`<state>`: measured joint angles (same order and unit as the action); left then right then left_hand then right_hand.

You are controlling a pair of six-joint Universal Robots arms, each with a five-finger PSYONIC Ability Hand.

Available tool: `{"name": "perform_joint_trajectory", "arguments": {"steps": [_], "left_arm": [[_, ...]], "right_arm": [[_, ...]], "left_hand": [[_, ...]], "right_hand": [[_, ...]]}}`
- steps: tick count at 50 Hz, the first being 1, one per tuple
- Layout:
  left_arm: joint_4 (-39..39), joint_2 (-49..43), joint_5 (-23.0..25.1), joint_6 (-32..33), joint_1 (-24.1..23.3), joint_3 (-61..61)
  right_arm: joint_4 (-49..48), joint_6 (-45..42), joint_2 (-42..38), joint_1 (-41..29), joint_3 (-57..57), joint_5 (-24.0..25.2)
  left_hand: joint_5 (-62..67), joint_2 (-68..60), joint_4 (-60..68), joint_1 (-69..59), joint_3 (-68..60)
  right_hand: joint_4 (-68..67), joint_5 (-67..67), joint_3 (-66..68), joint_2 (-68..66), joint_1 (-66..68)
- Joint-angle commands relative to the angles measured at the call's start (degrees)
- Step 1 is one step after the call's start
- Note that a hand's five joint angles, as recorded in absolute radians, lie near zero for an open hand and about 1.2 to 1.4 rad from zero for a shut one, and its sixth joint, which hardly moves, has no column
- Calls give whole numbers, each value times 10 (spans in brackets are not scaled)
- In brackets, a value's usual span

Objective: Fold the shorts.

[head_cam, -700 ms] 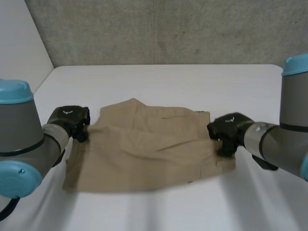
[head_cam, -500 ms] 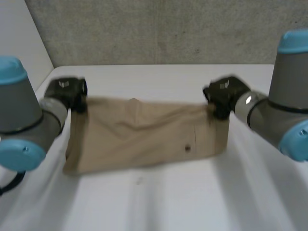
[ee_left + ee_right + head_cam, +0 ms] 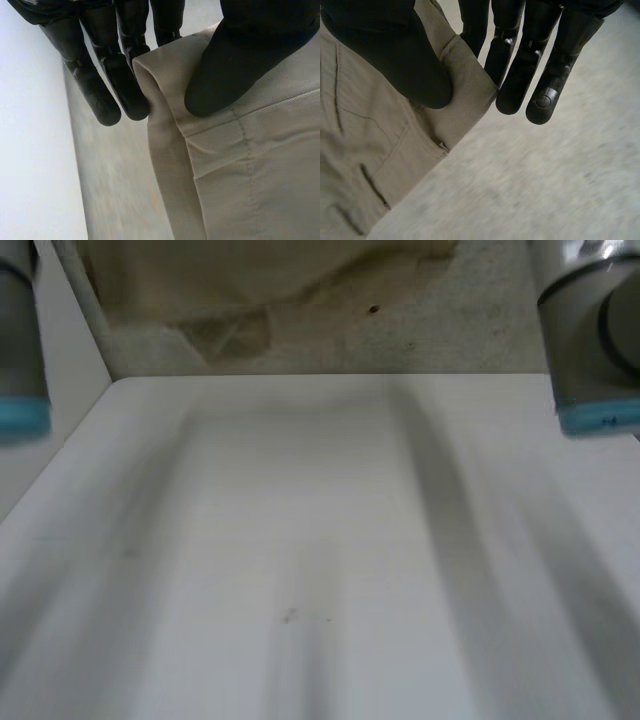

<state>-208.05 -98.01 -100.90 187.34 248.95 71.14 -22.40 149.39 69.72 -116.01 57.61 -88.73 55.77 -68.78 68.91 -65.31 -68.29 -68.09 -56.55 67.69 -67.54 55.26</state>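
Head view: shorts [image 3: 270,280] hang clear of the white desk [image 3: 300,540], up by the grey concrete wall [image 3: 450,330] past its far edge. Left wrist view: left hand [image 3: 235,60] pinches a shorts edge, thumb against fingers. Right wrist view: right hand [image 3: 395,50] pinches a corner likewise.

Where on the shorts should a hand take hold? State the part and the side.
Grip the shorts at a corner of the stitched edge, coming from the outer side. Left hand and right hand each pinch one, thumb against fingers, so the cloth hangs spread.
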Motion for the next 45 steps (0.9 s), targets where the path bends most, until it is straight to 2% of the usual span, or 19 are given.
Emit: {"name": "perform_joint_trajectory", "arguments": {"steps": [1,4,10,16,28,32,36,40,43,45], "left_arm": [[3,-13,11,0,1,175],[2,-32,23,-1,2,221],[18,-139,34,1,-8,289],[105,-145,35,1,-14,303],[332,27,53,3,8,332],[417,90,100,5,10,356],[531,156,176,5,19,377],[597,191,225,6,44,377],[592,194,243,8,65,371],[561,191,250,22,93,361]], "right_arm": [[78,-1,-47,0,100,24],[87,-1,-76,0,132,28],[101,-7,-157,-5,188,24],[155,-15,-156,-2,199,21],[425,-43,-38,1,223,33],[501,-114,1,11,267,33],[565,-208,56,32,335,32],[583,-250,102,69,371,42],[581,-250,109,88,371,61],[580,-249,109,97,362,83]], "left_hand": [[142,-112,111,-147,-117],[142,-112,111,-147,-117],[142,-112,111,-147,-117],[142,-112,111,-147,-117],[142,-112,111,-147,-117],[142,-112,111,-147,-117],[142,-112,111,-147,-117],[142,-112,111,-147,-117],[142,-112,111,-147,-117],[142,-112,111,-147,-117]], "right_hand": [[-119,-135,123,-125,247],[-119,-135,123,-125,247],[-119,-135,123,-125,247],[-119,-135,123,-125,247],[-119,-135,123,-125,247],[-119,-135,123,-125,247],[-119,-135,123,-125,247],[-119,-135,123,-125,247],[-119,-135,123,-125,247],[-119,-135,123,-125,247]]}}
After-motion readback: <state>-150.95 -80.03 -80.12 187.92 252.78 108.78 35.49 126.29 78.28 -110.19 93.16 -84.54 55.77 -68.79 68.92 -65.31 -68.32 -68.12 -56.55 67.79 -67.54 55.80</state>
